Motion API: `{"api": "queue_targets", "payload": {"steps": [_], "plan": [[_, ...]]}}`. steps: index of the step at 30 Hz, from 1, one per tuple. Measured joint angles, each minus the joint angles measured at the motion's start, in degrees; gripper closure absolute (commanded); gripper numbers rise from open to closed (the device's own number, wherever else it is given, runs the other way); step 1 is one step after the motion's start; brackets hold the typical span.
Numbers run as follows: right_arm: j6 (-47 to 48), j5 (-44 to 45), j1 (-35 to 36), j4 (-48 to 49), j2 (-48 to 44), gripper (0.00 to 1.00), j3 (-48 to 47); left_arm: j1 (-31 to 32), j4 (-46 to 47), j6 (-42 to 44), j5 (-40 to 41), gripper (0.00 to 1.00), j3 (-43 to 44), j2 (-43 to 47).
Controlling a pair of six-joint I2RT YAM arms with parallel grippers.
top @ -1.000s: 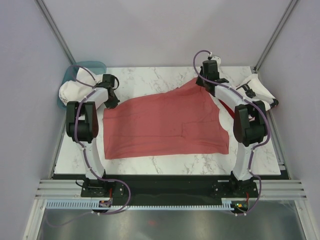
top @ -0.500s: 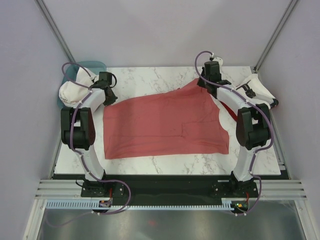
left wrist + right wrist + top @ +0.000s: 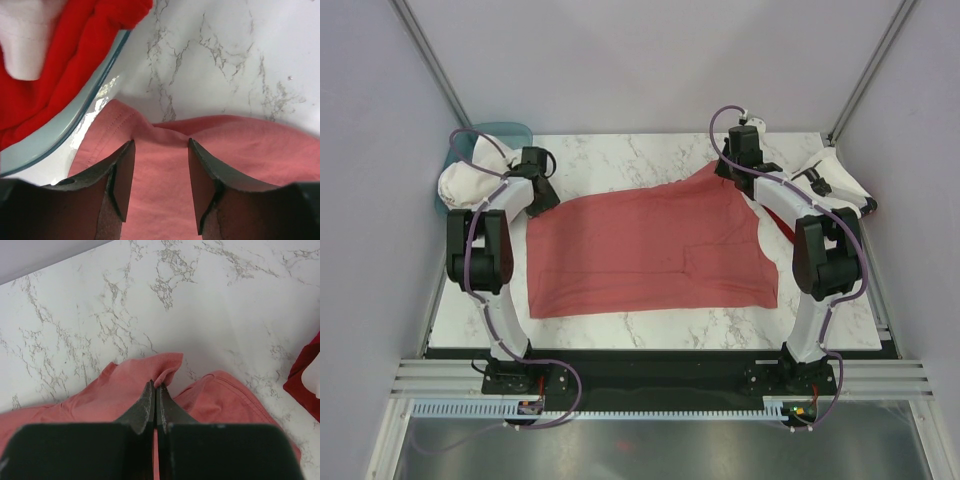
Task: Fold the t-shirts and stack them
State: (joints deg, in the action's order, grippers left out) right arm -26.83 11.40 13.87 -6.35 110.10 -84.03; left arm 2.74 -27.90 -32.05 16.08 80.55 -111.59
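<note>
A dusty salmon-red t-shirt point(image 3: 650, 250) lies spread across the marble table. My left gripper point(image 3: 538, 197) hovers over its far left corner. In the left wrist view this gripper point(image 3: 161, 145) stands open, and the salmon cloth point(image 3: 165, 190) lies flat under the gap with neither finger pinching it. My right gripper point(image 3: 728, 170) is at the shirt's far right corner. In the right wrist view it point(image 3: 156, 386) is shut on a raised fold of the salmon t-shirt point(image 3: 150, 370).
A teal basket point(image 3: 505, 128) at the far left corner holds white point(image 3: 465, 182) and bright red t-shirts point(image 3: 65, 65); its rim point(image 3: 75, 125) lies close to the left fingers. White and dark red t-shirts point(image 3: 835, 180) are piled at the table's right edge.
My left gripper has gone from shut to open, and the shirt's left corner now lies on the table. The right gripper has stayed shut on its fold, nearly still.
</note>
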Motion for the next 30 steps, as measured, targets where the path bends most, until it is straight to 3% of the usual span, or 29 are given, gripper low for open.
{"api": "queue_targets", "payload": {"steps": [1,3,4,5,7,20,30], "plan": [[0.0,0.0,0.0,0.0,0.0,1.00,0.0,0.0,0.0,0.0,-0.1,0.48,0.3,-0.7],[0.0,0.0,0.0,0.0,0.0,1.00,0.0,0.0,0.0,-0.1,-0.2,0.61,0.7,-2.3],[0.0,0.0,0.0,0.0,0.0,1.00,0.0,0.0,0.1,-0.2,-0.2,0.69,0.9,-3.1],[0.0,0.0,0.0,0.0,0.0,1.00,0.0,0.0,0.1,-0.3,-0.3,0.87,1.0,-3.6],[0.0,0.0,0.0,0.1,0.0,1.00,0.0,0.0,0.1,-1.0,-0.3,0.98,1.0,-4.2],[-0.9,0.0,0.0,0.5,-3.3,1.00,4.5,0.6,0.3,-1.8,1.6,0.98,-2.8,1.2],[-1.4,0.1,0.0,1.3,-16.3,1.00,16.5,2.5,3.3,-4.0,2.6,0.98,-15.9,12.5]]}}
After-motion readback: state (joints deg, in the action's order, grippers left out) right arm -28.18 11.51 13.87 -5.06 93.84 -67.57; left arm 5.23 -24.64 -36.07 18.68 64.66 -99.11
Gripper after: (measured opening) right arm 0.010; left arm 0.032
